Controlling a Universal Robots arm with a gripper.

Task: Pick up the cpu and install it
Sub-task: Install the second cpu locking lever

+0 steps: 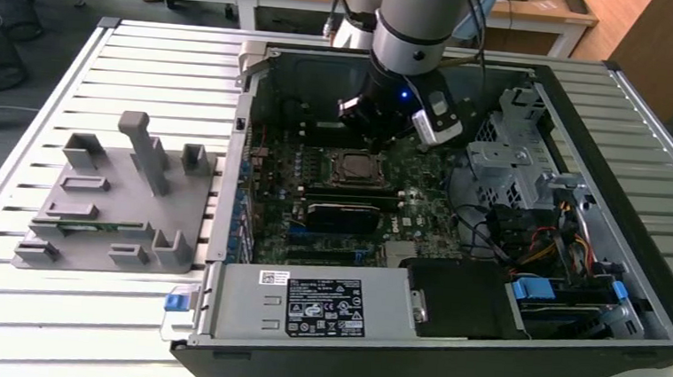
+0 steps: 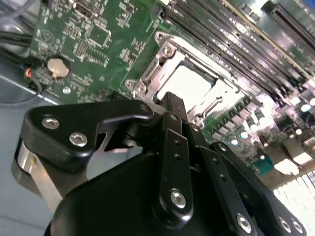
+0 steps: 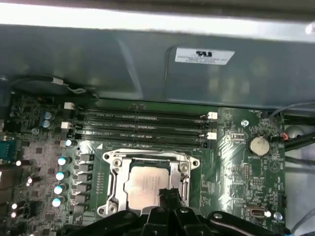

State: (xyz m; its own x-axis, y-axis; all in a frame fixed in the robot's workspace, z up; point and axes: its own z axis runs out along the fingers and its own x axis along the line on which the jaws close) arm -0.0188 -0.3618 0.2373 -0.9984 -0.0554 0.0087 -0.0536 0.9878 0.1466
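The cpu (image 3: 145,186), a silvery square chip, lies flat inside the metal-framed socket (image 3: 114,169) on the green motherboard (image 3: 236,167). It also shows as a pale square in the second wrist view (image 2: 189,83) and as a small dark-framed square in the exterior view (image 1: 354,166). My gripper (image 3: 170,193) hangs just above the socket's edge, its black fingers (image 2: 171,105) pressed together with nothing between them. In the exterior view the gripper (image 1: 379,131) is inside the open computer case, just behind the socket.
Memory slots (image 3: 140,125) run beside the socket, and the case wall (image 3: 147,59) rises beyond them. A grey fixture block (image 1: 122,200) with upright posts stands on the slatted table at the exterior view's left. A drive cage (image 1: 517,148) and cables (image 1: 546,239) crowd the case's right side.
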